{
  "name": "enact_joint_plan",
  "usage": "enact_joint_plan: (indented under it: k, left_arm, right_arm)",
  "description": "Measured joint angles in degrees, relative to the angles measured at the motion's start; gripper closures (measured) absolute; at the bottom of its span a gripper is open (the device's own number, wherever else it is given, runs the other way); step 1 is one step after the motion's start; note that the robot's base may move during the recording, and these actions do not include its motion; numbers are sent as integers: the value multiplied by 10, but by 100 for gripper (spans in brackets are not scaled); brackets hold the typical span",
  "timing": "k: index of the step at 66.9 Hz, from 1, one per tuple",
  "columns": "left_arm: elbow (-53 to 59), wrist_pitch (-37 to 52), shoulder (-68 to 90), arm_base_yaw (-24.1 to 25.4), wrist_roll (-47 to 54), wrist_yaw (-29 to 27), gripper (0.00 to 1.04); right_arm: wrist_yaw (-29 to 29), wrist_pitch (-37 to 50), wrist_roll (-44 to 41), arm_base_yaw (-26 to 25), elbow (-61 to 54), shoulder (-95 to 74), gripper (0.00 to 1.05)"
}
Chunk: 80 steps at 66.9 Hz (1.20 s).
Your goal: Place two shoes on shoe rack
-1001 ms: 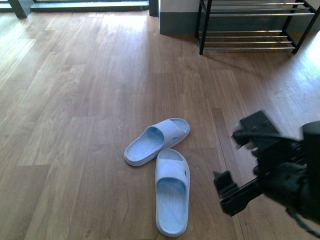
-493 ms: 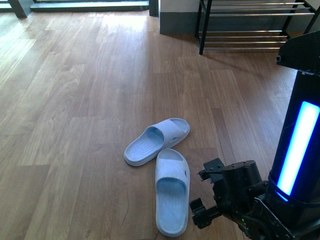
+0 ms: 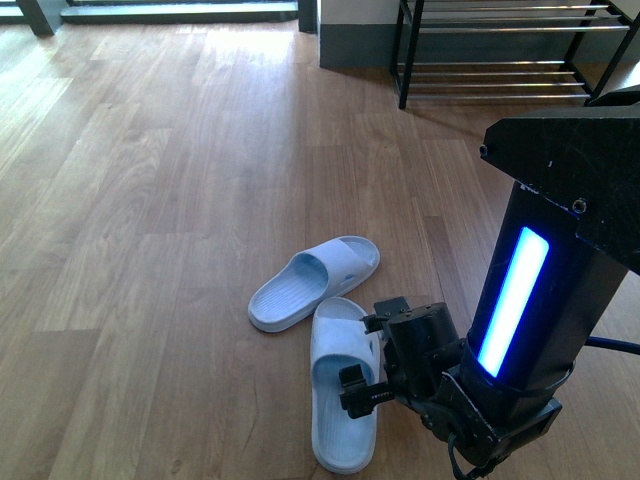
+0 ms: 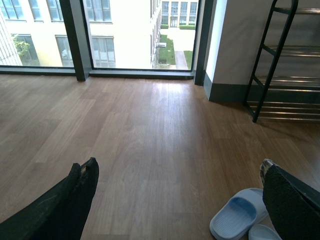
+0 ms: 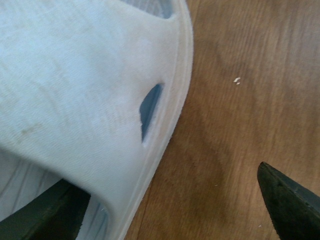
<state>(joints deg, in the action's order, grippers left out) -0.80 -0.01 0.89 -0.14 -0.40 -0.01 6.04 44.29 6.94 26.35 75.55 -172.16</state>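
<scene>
Right gripper (image 3: 362, 352), parted, empty, is set beside the near slide (image 3: 340, 420) in the front view; it and the far slide (image 3: 310, 280) are left unracked on the floor (image 3: 150, 200), the shoe rack (image 3: 490, 68) cut off at its far right corner. Left gripper (image 4: 177, 165) is shown spread, empty. Right wrist view: slide rim straddled, contact hidden.

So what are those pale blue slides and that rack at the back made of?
The far slide and the near slide look like one-piece moulded rubber or foam: matte, rounded edges, ribbed footbeds. The rack seems metal: black painted frame, thin shiny silver bars.
</scene>
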Motion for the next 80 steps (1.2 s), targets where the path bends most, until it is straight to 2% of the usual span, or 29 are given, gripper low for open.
enact_joint_plan:
  k: [11,37,49,58,70,80]
  left_arm:
    - [0,0,0,0,0,0,9]
    - [0,0,0,0,0,0,9]
    - [0,0,0,0,0,0,9]
    - [0,0,0,0,0,0,9]
    - [0,0,0,0,0,0,9]
    - [0,0,0,0,0,0,9]
  right_arm:
    - [-3,19,6,0,-9,0,41]
    - [-13,2,9,-4,24,-6,104]
    - [10,75,13,-23,-78,51,103]
    - [22,138,12,-61,-199,170,103]
    - [-1,140,-3,-148,-334,365,103]
    - [-29,90,-12,-213,-448,540,103]
